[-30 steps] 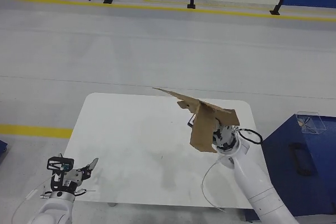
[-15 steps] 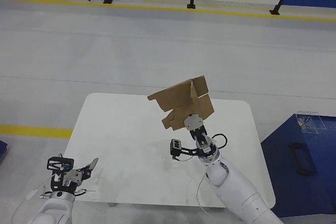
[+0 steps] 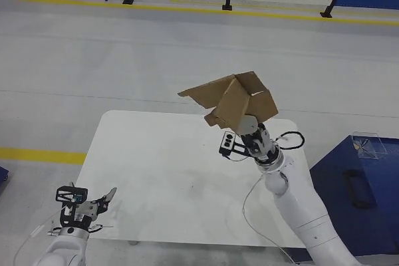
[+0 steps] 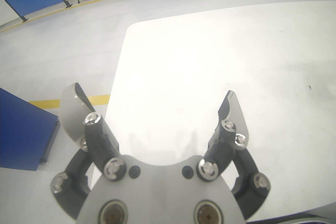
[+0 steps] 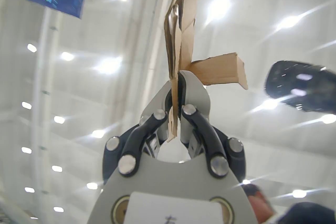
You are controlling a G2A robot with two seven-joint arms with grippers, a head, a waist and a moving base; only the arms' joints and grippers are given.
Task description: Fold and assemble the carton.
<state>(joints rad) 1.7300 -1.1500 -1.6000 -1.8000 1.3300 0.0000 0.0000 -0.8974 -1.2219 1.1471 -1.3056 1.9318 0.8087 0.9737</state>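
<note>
A brown cardboard carton (image 3: pixel 233 98), partly unfolded with flaps sticking out, is held high above the far right part of the white table (image 3: pixel 153 173). My right gripper (image 3: pixel 248 126) is shut on the carton's lower edge and points upward; in the right wrist view the carton (image 5: pixel 183 33) stands edge-on between the closed fingers (image 5: pixel 176 83), with one flap bent off to the side. My left gripper (image 3: pixel 101 201) hangs at the table's near left corner, open, with nothing between its fingers (image 4: pixel 78 93).
A blue cabinet (image 3: pixel 366 193) with a clear plastic holder (image 3: pixel 369 143) stands right of the table. Another blue box (image 4: pixel 23 130) sits on the floor at the left. Yellow floor lines (image 3: pixel 33 155) run beside the table.
The right arm has swung the carton a little toward the table's far edge, turning it. The left arm has kept still.
</note>
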